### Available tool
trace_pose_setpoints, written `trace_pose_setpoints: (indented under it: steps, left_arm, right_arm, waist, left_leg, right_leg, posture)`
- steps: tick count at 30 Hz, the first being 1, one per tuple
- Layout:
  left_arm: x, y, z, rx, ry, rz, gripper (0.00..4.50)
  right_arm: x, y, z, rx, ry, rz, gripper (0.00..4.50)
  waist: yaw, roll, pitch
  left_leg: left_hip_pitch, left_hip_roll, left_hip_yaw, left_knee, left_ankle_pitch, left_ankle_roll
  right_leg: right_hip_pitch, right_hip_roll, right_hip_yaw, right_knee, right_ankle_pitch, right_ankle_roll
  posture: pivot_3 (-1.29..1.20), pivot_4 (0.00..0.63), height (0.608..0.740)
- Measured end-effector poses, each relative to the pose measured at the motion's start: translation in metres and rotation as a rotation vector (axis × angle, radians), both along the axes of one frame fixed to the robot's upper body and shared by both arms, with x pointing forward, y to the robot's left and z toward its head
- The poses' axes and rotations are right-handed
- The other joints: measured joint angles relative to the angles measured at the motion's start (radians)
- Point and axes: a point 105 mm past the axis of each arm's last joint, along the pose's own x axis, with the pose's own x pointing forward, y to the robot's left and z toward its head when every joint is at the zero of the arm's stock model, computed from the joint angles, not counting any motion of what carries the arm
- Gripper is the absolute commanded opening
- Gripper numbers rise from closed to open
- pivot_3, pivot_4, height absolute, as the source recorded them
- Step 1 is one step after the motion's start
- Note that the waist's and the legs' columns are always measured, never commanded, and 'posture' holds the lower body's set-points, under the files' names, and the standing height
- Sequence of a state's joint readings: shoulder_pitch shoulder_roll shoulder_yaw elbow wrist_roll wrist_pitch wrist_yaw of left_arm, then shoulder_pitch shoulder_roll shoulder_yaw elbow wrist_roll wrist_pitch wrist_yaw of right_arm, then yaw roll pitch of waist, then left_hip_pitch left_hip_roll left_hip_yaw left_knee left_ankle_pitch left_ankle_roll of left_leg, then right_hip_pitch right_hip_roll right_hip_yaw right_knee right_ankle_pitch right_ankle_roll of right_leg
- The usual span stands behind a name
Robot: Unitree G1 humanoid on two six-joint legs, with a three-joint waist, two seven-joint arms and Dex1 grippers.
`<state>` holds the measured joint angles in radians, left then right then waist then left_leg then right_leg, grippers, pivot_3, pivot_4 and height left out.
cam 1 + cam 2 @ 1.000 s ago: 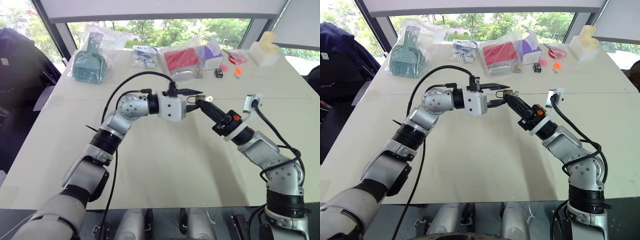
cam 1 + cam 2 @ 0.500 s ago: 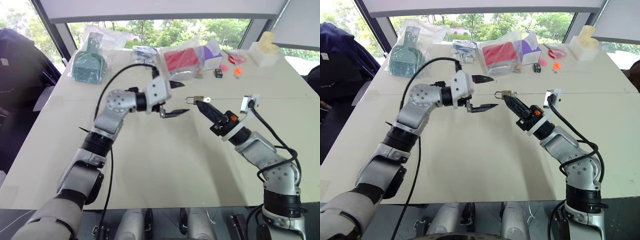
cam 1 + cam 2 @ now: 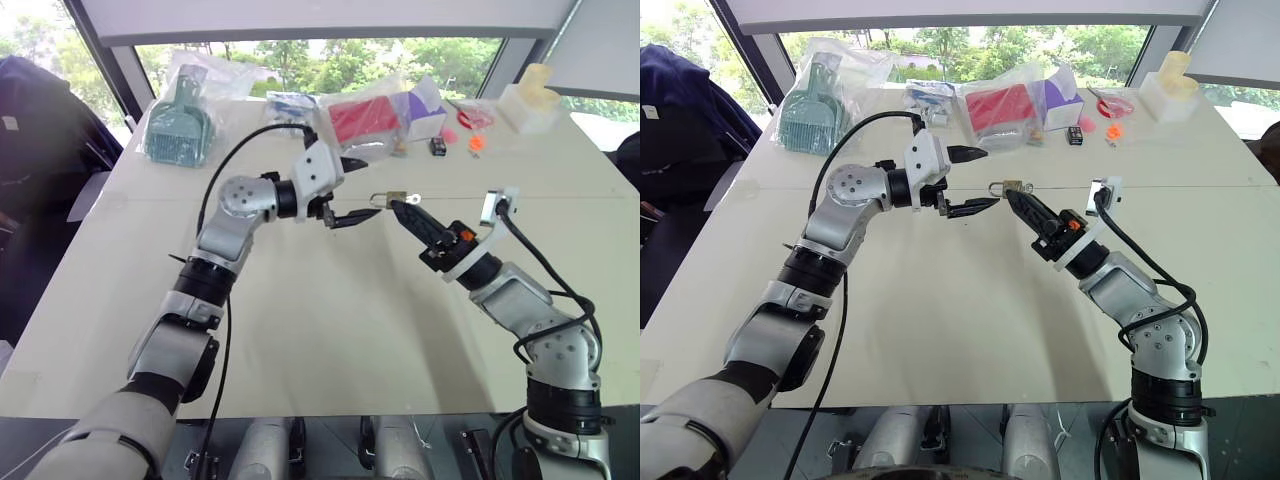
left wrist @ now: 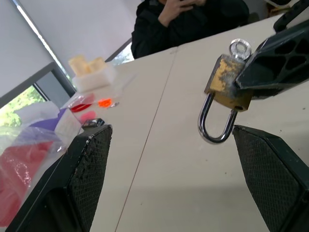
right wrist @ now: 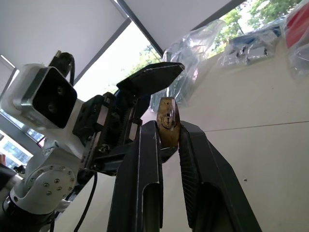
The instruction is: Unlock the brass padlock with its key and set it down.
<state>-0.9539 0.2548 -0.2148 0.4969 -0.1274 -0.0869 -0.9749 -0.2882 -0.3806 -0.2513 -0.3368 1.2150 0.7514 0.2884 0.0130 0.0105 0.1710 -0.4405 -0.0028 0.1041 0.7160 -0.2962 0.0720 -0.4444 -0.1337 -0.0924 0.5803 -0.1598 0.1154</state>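
My right gripper (image 3: 398, 206) is shut on the brass padlock (image 3: 391, 198) and holds it in the air over the middle of the table (image 3: 330, 320). The lock lies sideways, with its silver shackle (image 4: 212, 126) turned toward my left gripper. A small silver ring that looks like the key's head (image 4: 240, 48) sticks out of the opposite end of the body. My left gripper (image 3: 990, 178) is open and holds nothing. It points at the padlock (image 4: 227, 82) from a short way off, and its fingers (image 4: 89, 169) stand apart on either side of the lock without touching it.
Along the table's far edge lie a green scoop in a bag (image 3: 178, 125), a red item in a bag (image 3: 362, 118), a purple box (image 3: 425, 105), a small black box (image 3: 437, 146), orange bits (image 3: 474, 143) and a cream block (image 3: 528, 95). A person in dark clothes (image 4: 193, 19) sits beyond the table.
My left gripper has let go at the padlock, opened wide, rolled and drawn back to the left, then edged a little toward the lock again. The right gripper has kept still with the padlock.
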Motion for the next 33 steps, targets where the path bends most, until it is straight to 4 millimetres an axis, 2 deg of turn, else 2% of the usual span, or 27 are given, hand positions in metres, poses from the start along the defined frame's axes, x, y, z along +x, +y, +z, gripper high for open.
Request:
trace_pose_setpoints:
  steps: [9, 24, 30, 33]
  left_arm:
    - [0.008, -0.012, 0.011, -0.022, -0.025, 0.01, 4.12]
    - [0.014, -0.009, 0.008, -0.047, -0.029, 0.061, 4.12]
    - [0.018, 0.007, -0.013, 0.018, 0.015, 0.109, 4.12]
    - [0.02, 0.029, -0.036, 0.102, 0.076, 0.156, 4.12]
  right_arm:
    - [-0.008, 0.005, -0.002, 0.013, 0.006, 0.026, 0.01]
    - [-0.01, 0.008, -0.006, 0.011, 0.018, 0.035, 0.01]
    - [-0.004, 0.002, -0.012, 0.011, 0.062, -0.009, 0.01]
    - [0.005, -0.007, -0.036, -0.034, 0.189, -0.056, 0.01]
  waist:
    - [-0.001, 0.0, 0.0]
    - [-0.001, 0.0, 0.0]
    - [-0.002, 0.0, 0.0]
    - [-0.005, 0.0, 0.0]
  left_leg:
    - [0.0, 0.0, 0.0, 0.0, 0.0, 0.0]
    - [0.0, 0.0, 0.0, 0.0, 0.0, 0.0]
    - [0.0, 0.0, 0.0, 0.0, 0.0, 0.0]
    - [0.0, 0.0, 0.0, 0.0, 0.0, 0.0]
  right_leg:
    - [0.0, 0.0, 0.0, 0.0, 0.0, 0.0]
    - [0.0, 0.0, 0.0, 0.0, 0.0, 0.0]
    - [-0.001, 0.0, 0.0, 0.0, 0.0, 0.0]
    - [-0.001, 0.0, 0.0, 0.0, 0.0, 0.0]
  posture:
    - [0.0, 0.15, 0.735]
    - [0.0, 0.15, 0.735]
    - [0.0, 0.15, 0.735]
    - [0.0, 0.15, 0.735]
